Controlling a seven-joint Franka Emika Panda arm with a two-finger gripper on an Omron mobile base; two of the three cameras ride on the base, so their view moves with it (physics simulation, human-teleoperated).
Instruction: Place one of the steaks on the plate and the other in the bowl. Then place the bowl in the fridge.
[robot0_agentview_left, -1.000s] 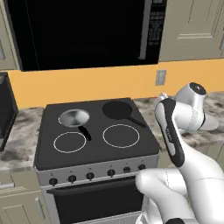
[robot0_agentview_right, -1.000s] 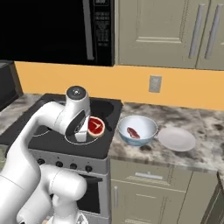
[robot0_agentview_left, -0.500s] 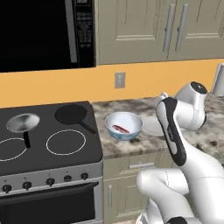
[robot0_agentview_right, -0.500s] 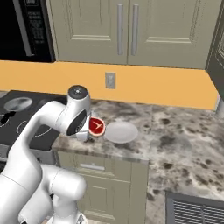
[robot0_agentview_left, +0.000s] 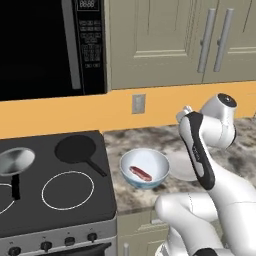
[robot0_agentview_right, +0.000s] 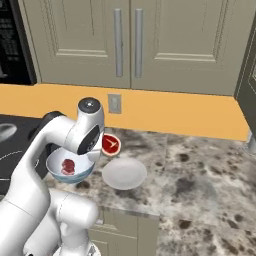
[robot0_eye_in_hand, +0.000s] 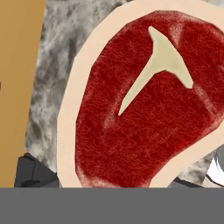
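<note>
Currently, the gripper (robot0_eye_in_hand: 113, 186) is pinching a limp, slippery steak (robot0_agentview_right: 110, 144) by its edge, plate (robot0_agentview_right: 124, 173) lying at five o'clock.

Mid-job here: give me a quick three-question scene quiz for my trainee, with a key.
1. True or false: the plate already has a steak on it.
2. Where does the steak in the right base view that is not carried lie? A) on the stove B) in the bowl C) on the counter
3. What does the gripper hold?

Key:
1. False. The plate is bare.
2. B. One steak lies in the bowl.
3. The second steak, raised beside the bowl, up and left of the plate in the right base view.
</note>
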